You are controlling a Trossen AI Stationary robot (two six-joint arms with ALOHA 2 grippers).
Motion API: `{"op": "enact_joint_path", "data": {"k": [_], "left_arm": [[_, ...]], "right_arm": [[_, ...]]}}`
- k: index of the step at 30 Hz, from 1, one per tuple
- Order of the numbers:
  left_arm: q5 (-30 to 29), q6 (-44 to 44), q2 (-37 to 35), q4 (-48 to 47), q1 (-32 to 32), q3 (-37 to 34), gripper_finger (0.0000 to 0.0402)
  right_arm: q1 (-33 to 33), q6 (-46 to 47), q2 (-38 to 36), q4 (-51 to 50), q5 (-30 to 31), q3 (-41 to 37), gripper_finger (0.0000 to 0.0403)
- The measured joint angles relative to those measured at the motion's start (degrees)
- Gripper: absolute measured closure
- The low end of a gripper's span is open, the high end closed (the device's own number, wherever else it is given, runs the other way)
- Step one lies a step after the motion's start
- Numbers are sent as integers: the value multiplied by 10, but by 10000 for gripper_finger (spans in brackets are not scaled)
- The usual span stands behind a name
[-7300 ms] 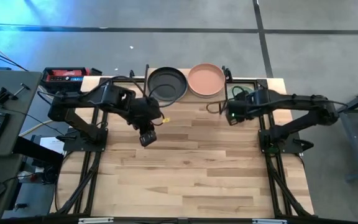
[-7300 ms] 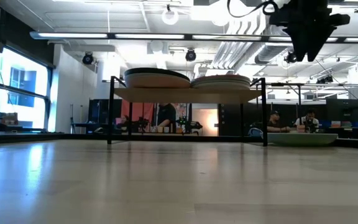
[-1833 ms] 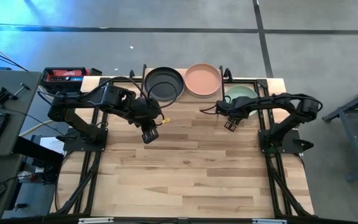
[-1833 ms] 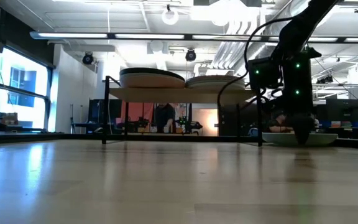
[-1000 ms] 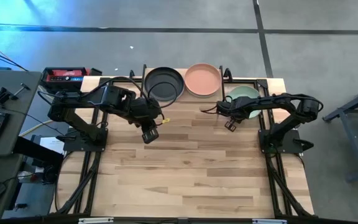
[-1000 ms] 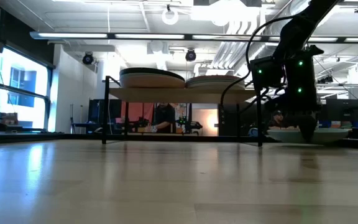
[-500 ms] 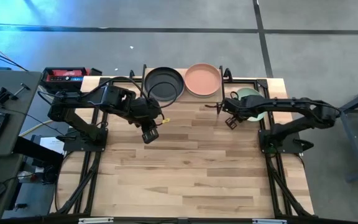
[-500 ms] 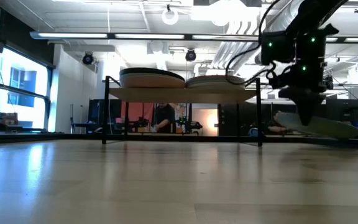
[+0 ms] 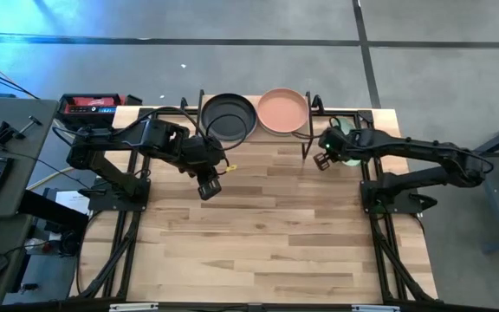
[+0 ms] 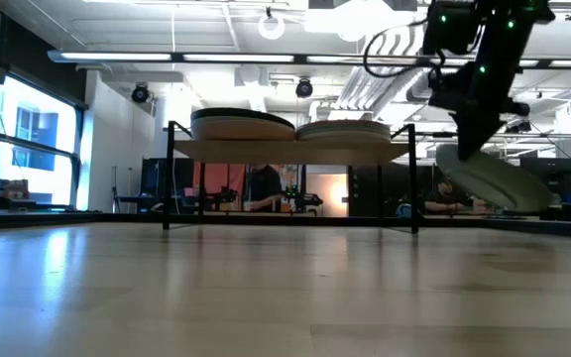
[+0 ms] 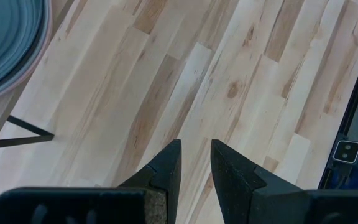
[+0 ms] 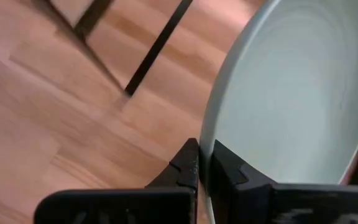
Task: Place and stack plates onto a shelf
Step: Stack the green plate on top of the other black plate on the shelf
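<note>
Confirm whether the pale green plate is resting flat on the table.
No, the pale green plate hangs tilted above the table, pinched by its rim in the right gripper.

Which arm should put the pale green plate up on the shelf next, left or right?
Right. The right gripper is already shut on the pale green plate by its rim, holding it tilted in the air just beside the shelf. The left gripper hangs empty over the tabletop.

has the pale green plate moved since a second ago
Yes. The pale green plate, pinched at its rim by the right gripper, has come up off the tabletop and hangs tilted, nearly level with the shelf top in the low view.
</note>
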Motion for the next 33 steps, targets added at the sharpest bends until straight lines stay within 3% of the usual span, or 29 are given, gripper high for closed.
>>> {"op": "enact_joint_path", "data": {"k": [17,22,33], "left_arm": [[0,-4,0,-2,0,0,326],[-1,-43,0,-2,0,0,326],[-8,-161,3,-4,0,0,326]], "right_arm": [[-1,-27,0,-68,58,134,403],[-2,-59,0,-85,101,191,403],[-36,-197,17,-85,107,278,403]]}}
